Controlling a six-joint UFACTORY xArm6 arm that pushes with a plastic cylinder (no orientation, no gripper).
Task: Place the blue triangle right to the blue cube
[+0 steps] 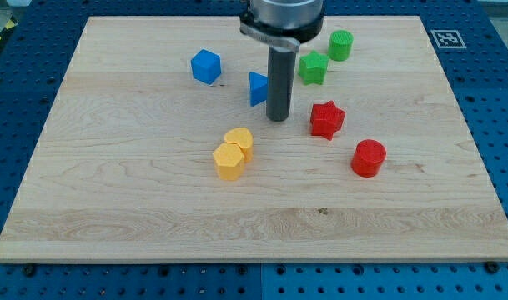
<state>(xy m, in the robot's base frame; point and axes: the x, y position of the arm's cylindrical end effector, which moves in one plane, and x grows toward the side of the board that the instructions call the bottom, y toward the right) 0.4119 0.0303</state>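
Contact seems made: my tip [278,118] is pressing the blue triangle [257,88] from its right, gripping nothing, nudging it toward the blue cube [205,67]; next, a short leftward, slightly upward push.

Open board between blue cube [205,67] and blue triangle [257,88]; red star [326,119] rightward.
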